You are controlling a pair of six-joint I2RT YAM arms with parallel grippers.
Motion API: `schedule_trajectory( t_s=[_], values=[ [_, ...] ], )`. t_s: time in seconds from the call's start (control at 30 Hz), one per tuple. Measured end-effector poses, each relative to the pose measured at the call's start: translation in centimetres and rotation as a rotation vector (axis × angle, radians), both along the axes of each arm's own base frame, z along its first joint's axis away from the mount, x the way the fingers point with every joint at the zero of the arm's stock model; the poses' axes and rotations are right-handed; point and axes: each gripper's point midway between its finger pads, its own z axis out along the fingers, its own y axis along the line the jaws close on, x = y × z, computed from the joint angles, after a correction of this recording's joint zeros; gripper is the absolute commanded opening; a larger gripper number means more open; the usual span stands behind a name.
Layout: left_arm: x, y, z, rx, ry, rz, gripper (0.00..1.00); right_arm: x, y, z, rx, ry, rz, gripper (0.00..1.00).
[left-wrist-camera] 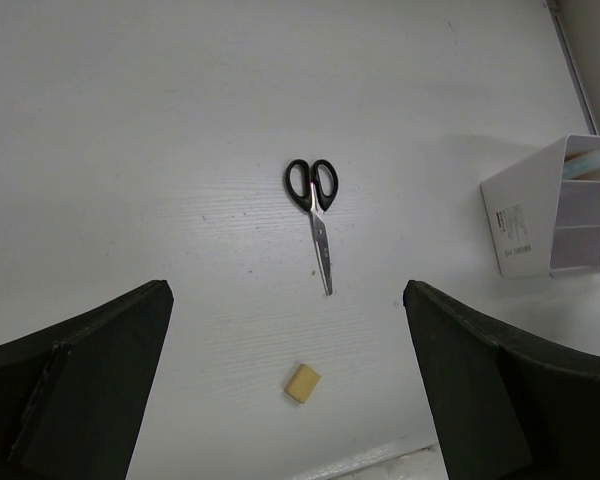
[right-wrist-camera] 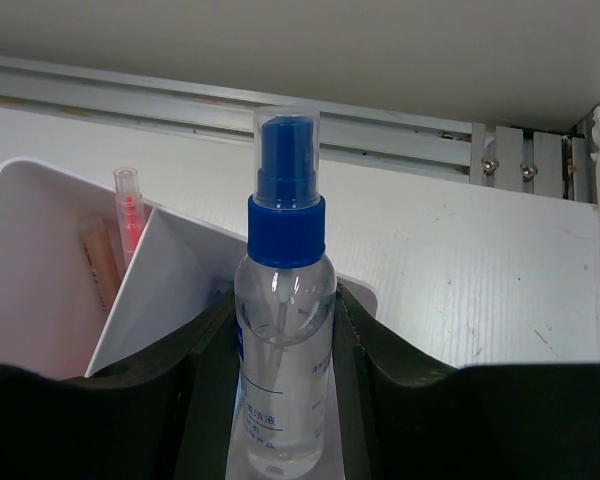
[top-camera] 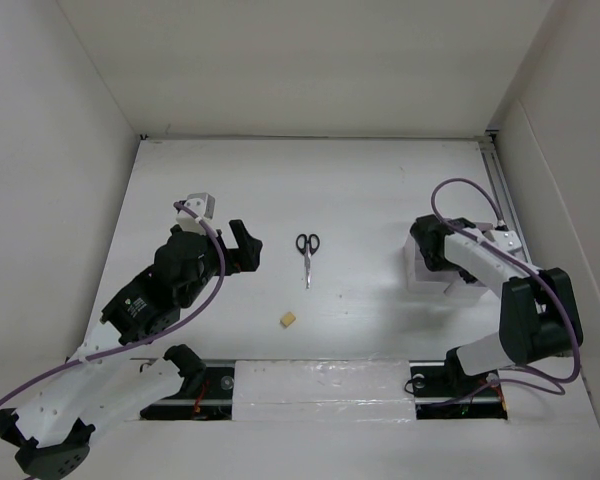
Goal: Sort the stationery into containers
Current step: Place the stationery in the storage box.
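Observation:
Black-handled scissors [top-camera: 307, 250] lie closed on the white table; the left wrist view shows them too [left-wrist-camera: 315, 200]. A small yellow eraser [top-camera: 288, 320] lies nearer, also seen from the left wrist [left-wrist-camera: 302, 383]. My left gripper [top-camera: 242, 248] is open and empty above the table, left of the scissors; its jaws stand wide apart [left-wrist-camera: 286, 292]. My right gripper [top-camera: 427, 250] is shut on a clear spray bottle with a blue cap [right-wrist-camera: 285, 330], held upright at the white bins [right-wrist-camera: 170, 270]. A red pen [right-wrist-camera: 128, 215] stands in one bin. The markers are not in view.
The bin cluster [top-camera: 445, 285] sits at the table's right side, partly hidden under the right arm; it shows far right in the left wrist view [left-wrist-camera: 560, 205]. A metal rail [right-wrist-camera: 400, 130] runs along the right wall. White walls enclose the table.

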Motion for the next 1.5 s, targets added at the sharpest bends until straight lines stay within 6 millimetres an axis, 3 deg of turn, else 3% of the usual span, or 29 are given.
schedule_trajectory(
  t_s=[0.43,0.57,0.6,0.7,0.93,1.2,1.33,1.5],
  values=[
    [-0.2,0.0,0.3,-0.01,-0.007,-0.007,1.0,-0.2,0.4,-1.1,-0.003,0.02,-0.008,0.23],
    [-0.3,0.1,0.4,-0.015,-0.011,-0.008,1.0,-0.3,0.6,-1.1,-0.002,0.003,-0.012,0.33],
    [-0.3,0.1,0.4,-0.015,-0.012,-0.008,1.0,-0.3,0.7,-1.1,-0.002,0.0,-0.011,0.41],
    [-0.3,0.0,0.4,-0.016,-0.011,-0.009,1.0,-0.3,0.9,-1.0,-0.003,-0.005,-0.008,0.52],
    [-0.3,0.0,0.4,-0.016,-0.011,-0.01,1.0,-0.5,1.2,-0.9,-0.005,-0.014,-0.001,0.67],
    [-0.3,0.0,0.4,-0.015,-0.011,-0.01,1.0,-0.6,2.2,-0.6,-0.009,-0.01,0.039,0.76],
    [-0.3,0.0,0.3,-0.013,-0.009,-0.008,1.0,0.4,4.3,1.2,0.024,-0.082,0.119,0.83],
    [0.1,0.0,-0.1,0.005,0.002,0.005,1.0,2.0,8.1,6.1,0.102,-0.225,0.256,0.93]
  ],
)
